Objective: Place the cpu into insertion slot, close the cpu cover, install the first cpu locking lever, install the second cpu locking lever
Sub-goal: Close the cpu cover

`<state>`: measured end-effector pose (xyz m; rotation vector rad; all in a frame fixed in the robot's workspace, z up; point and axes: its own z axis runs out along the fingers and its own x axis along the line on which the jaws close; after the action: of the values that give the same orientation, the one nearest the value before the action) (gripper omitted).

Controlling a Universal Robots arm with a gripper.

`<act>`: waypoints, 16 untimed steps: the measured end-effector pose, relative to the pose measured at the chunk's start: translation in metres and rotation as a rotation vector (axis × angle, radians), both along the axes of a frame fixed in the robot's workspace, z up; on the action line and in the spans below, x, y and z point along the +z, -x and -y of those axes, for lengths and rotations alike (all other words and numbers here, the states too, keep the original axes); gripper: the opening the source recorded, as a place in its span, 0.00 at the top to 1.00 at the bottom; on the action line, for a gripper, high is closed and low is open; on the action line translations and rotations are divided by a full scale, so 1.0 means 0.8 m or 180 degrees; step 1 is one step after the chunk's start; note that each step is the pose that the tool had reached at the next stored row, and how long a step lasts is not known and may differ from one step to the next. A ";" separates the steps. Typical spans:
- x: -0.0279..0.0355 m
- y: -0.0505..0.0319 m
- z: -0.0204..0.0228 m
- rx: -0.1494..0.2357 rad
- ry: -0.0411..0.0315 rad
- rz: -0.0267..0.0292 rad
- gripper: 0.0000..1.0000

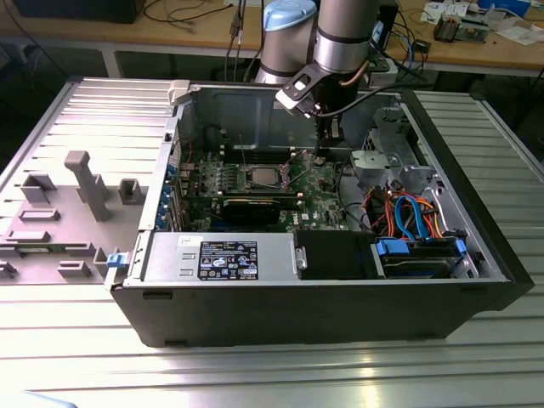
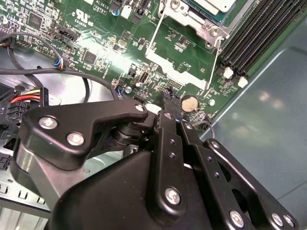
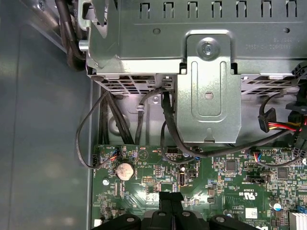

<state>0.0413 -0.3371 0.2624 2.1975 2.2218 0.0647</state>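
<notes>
Two wire levers [image 2: 152, 40] run from the slot [image 2: 204, 26] toward the gripper [image 2: 165, 99], their long axes roughly parallel. The cpu [image 1: 264, 175] seems to lie flat in the slot, metal top up, toward the exterior view's left of the arm. Memory slots [image 2: 259, 33] flank it. A coin cell [image 2: 189, 102] sits just beside the closed, empty jaws. The arm reaches straight down into the case [image 1: 340, 323].

Black jaws closed together over green circuit board [image 3: 230, 191], round coin battery [image 3: 125, 170], black cables [image 3: 167, 124], grey metal bracket [image 3: 207, 86]

Prob. lab, cabled workbenches [image 1: 81, 32], open PC [image 1: 297, 316]
</notes>
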 end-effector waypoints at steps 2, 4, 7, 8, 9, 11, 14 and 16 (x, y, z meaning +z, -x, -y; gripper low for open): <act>0.0000 0.000 0.0000 0.0000 0.0000 0.0000 0.89; 0.0000 0.000 0.0000 -0.0001 0.0000 0.0000 0.89; -0.0010 -0.001 -0.0001 0.0000 -0.0002 0.0000 0.89; -0.0018 -0.001 -0.0001 0.0000 -0.0001 0.0000 0.89; -0.0040 -0.002 0.0000 0.0000 0.0000 -0.0001 0.89; -0.0071 -0.004 0.0000 0.0000 0.0000 -0.0010 0.89; -0.0130 -0.005 0.0000 -0.0001 0.0000 -0.0026 0.89; -0.0143 0.001 0.0000 0.0000 -0.0001 -0.0027 0.89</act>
<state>0.0406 -0.3371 0.2510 2.2021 2.2265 0.0560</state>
